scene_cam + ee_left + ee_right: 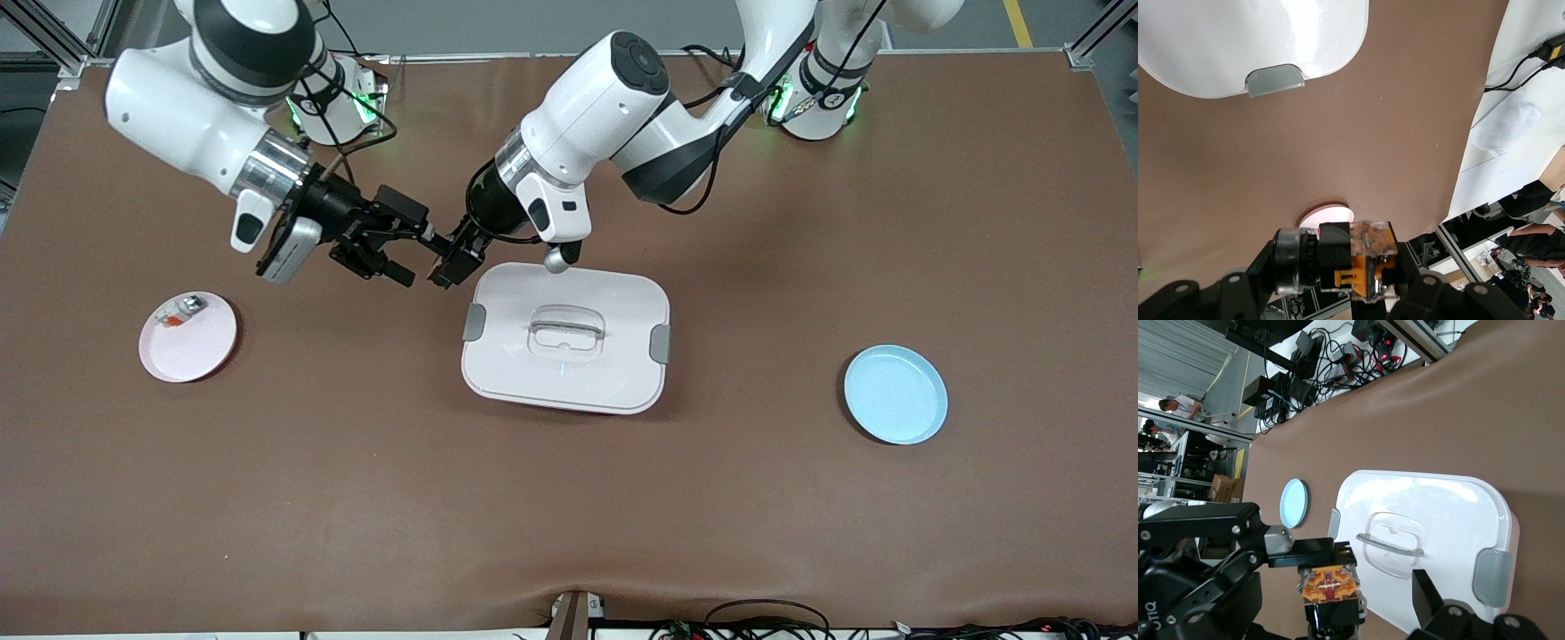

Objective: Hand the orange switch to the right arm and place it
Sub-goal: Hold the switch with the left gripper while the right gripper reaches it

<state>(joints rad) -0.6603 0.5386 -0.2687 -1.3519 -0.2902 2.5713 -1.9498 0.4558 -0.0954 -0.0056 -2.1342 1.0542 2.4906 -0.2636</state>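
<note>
While the left gripper [447,264] pinches the orange switch [1328,585] in the air just beside the white lidded box [569,373], toward the right arm's end, the right gripper [418,253] is spread wide, moving up to it.

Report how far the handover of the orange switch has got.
Done: the left gripper is shut on the orange switch and holds it up in the air beside the white lidded box. In hand: the right gripper comes up to the switch with its jaws open, not yet closed. Left: the right gripper grips, the left releases, then the placing.
</note>
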